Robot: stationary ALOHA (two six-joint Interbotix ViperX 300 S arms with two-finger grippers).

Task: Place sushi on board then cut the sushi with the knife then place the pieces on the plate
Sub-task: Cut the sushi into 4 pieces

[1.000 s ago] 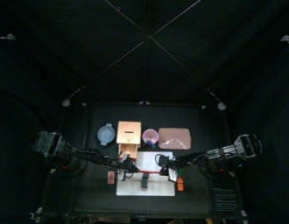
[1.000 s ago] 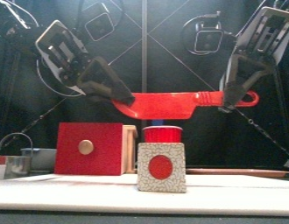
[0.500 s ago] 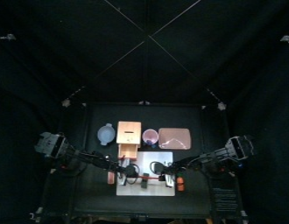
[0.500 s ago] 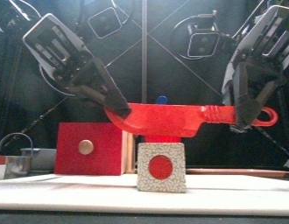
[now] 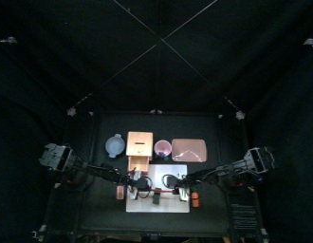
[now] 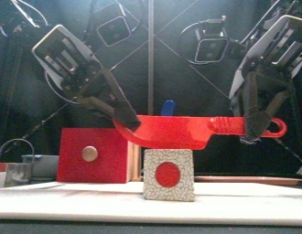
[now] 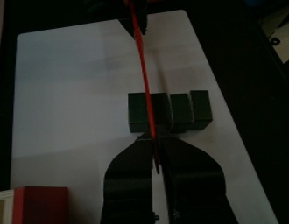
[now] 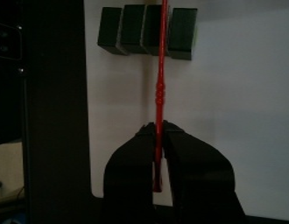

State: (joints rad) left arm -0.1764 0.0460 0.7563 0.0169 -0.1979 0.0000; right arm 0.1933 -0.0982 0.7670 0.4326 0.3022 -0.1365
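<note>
Front view: both grippers clamp one red knife. The left gripper pinches the blade tip and the right gripper the handle, probably to keep the blade level and steady for the cut. It hangs just above the sushi; contact cannot be told. The cup behind holds a blue knife.

Left wrist view: the sushi lies on the board, and the blade crosses it near a seam between blocks.

Right wrist view: the same alignment shows from the handle end.

Top view: the tray behind the board seems to hold no pieces.
</note>
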